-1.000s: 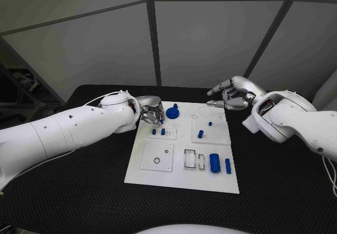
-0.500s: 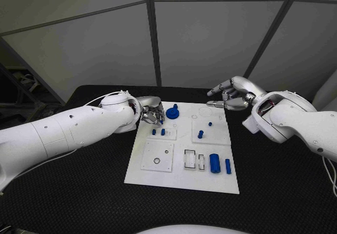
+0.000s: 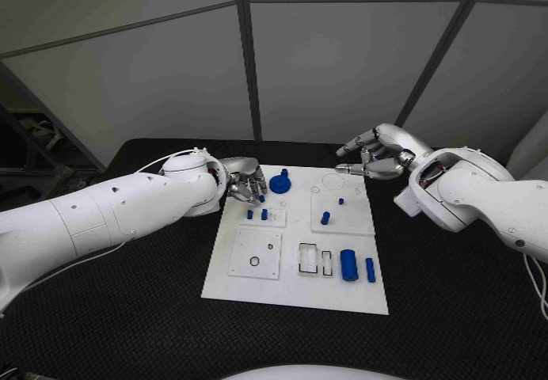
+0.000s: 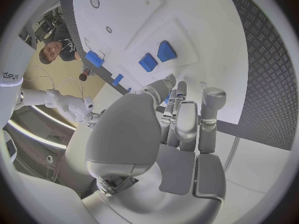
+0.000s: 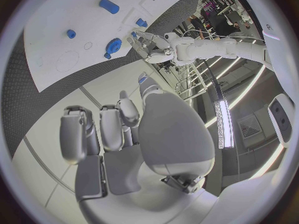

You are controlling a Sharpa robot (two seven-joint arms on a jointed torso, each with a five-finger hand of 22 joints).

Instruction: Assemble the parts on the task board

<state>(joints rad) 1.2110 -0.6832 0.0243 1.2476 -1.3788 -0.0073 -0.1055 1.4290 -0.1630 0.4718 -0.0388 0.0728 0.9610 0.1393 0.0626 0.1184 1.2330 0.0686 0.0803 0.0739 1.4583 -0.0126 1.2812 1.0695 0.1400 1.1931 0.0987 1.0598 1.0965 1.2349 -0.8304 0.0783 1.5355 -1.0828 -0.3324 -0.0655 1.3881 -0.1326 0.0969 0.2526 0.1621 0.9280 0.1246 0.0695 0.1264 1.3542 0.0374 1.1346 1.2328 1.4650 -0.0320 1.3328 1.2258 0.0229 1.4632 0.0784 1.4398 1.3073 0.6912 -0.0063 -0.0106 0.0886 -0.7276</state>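
A: Left hand (image 3: 242,187) first. Fingers (image 4: 211,115) curled in together, over the far left edge of the task board (image 3: 291,281). Something blue shows at the fingertips in the head view, but I can't tell if it's pinched or just lying behind them.

B: Wrist view?

A: No help, palm blocks it. Marking it undetermined. Right hand (image 3: 374,155): fingers (image 5: 77,134) loosely bent and apart, nothing in them, hanging off the board's far right corner, not touching it.

B: Parts?

A: All on the board. Round blue part (image 3: 282,186) stands just beside the left fingertips. Two small pegs (image 3: 257,214) near the hand, on the left square. Two more small pegs (image 3: 332,209) on the right square. Blue cylinder (image 3: 348,264) and thin blue bar (image 3: 370,270) lie side by side at the near right, well apart from both hands.

B: Risk?

A: My guess: the left fingers sit crowded against the round part and the pegs. If the hand comes down or sweeps, a knuckle could knock a peg over or shove the round part off its seat. If it does hold a piece, a weak fingertip pinch could let it drop or tilt going into its hole. The board looks loose on the mat, so a side push may slide it.
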